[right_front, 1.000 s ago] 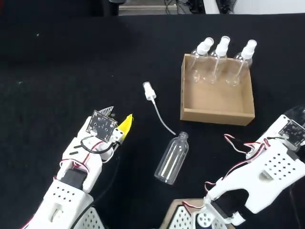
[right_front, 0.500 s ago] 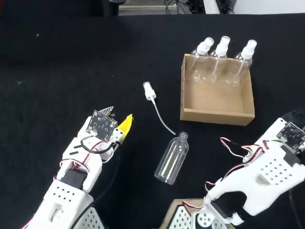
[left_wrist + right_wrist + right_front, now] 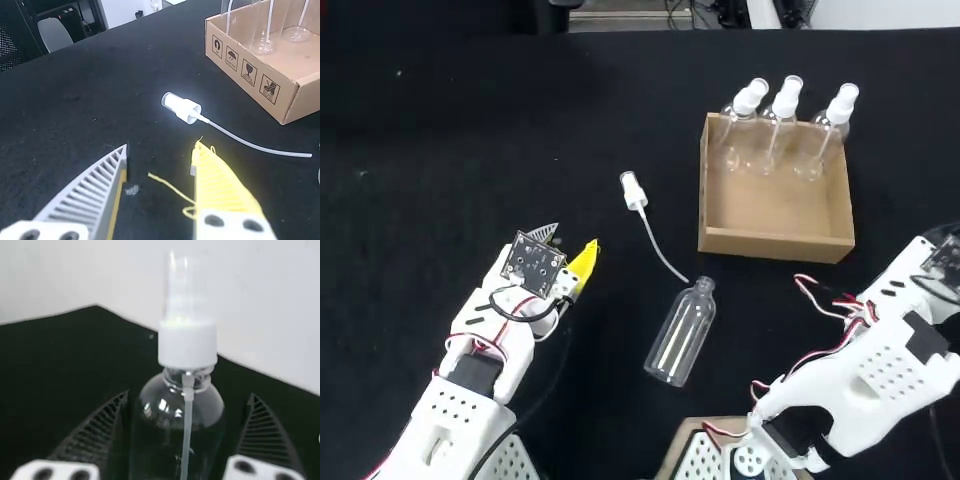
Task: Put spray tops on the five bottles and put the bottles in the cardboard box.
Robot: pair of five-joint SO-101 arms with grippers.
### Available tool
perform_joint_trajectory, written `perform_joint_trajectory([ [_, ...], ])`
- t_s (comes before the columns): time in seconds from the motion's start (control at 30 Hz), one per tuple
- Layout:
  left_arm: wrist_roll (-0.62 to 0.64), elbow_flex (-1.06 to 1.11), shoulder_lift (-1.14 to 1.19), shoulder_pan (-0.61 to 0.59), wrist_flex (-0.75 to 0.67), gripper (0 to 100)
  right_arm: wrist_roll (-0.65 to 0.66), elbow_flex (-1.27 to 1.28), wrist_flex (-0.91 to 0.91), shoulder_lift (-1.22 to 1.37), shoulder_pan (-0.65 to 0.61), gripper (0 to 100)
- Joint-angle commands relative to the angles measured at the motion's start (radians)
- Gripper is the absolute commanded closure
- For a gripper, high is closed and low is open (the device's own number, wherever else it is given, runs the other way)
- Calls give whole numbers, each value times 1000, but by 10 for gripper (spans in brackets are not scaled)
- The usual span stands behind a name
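Black table (image 3: 75, 100); cardboard box (image 3: 245, 75) bears handling symbols

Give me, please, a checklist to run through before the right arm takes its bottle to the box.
1. Right arm's bottle topped: ok, a white sprayer sits on its neck.
2. Right end effector grip: not ok, its fingers flank the bottle, but are still open.
3. Room in the box: ok, three bottles stand along the far wall and the near floor is bare.
4. Last bottle topped: not ok, it lies on the table with its neck open.
5. Loose spray top reachable: ok, it lies just ahead of the open left end effector.
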Motion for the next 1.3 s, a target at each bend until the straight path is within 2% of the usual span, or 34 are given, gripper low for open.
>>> perform_joint_trajectory([
  [0.0,-2,24,-11,5,2,795,2,-54,17,-58,11,708],
  [0.3,-2,24,-11,5,2,795,8,-51,-14,-68,11,708],
  [0.63,-2,24,-11,5,0,795,8,76,-8,-223,-15,709],
  [1.27,-2,24,-11,5,2,795,9,93,-14,-165,-8,709],
])
